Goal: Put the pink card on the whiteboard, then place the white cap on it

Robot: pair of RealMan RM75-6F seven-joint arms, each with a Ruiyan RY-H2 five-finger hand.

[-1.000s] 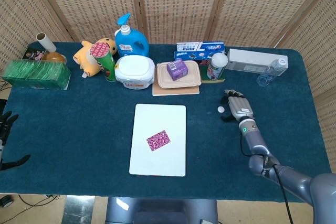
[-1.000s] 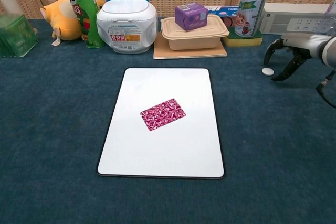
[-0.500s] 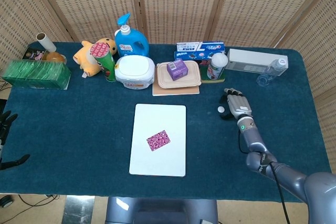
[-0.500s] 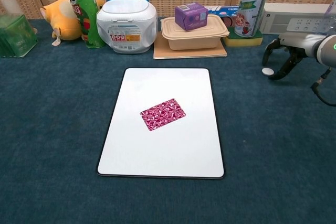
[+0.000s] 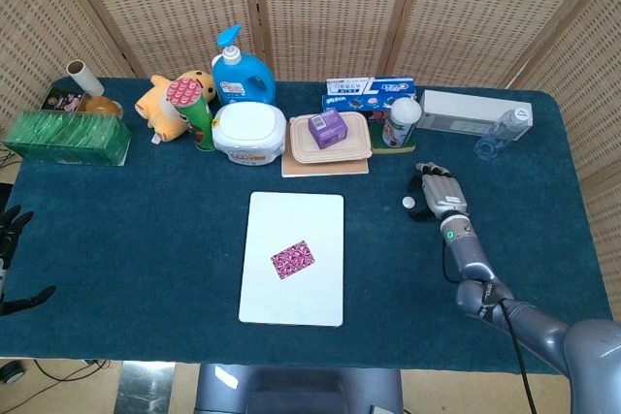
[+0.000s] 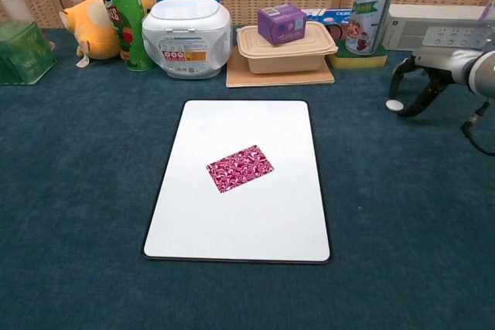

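Note:
The pink patterned card [image 5: 292, 259] [image 6: 239, 168] lies flat near the middle of the whiteboard [image 5: 295, 216] [image 6: 246, 125]. To the right of the board, the small white cap [image 5: 408, 203] [image 6: 394, 105] rests on the blue cloth. My right hand [image 5: 439, 193] [image 6: 421, 83] hovers just right of the cap, with its fingers arched down around it. A curved finger stands behind the cap and the thumb just right of it; no firm contact shows. My left hand [image 5: 9, 230] hangs off the table's left edge, fingers apart and holding nothing.
Along the back stand a green box [image 5: 66, 137], plush toy [image 5: 167, 104], chip can [image 5: 198, 111], detergent bottle [image 5: 239, 73], wipes tub [image 5: 249, 131], lunch box [image 5: 330, 139] with a purple carton [image 5: 326, 127], a cup [image 5: 401, 121] and a white box [image 5: 466, 111].
My right hand has shifted slightly toward the cap, and its thumb and fingers have drawn closer around it. The cap, card and left hand have not moved.

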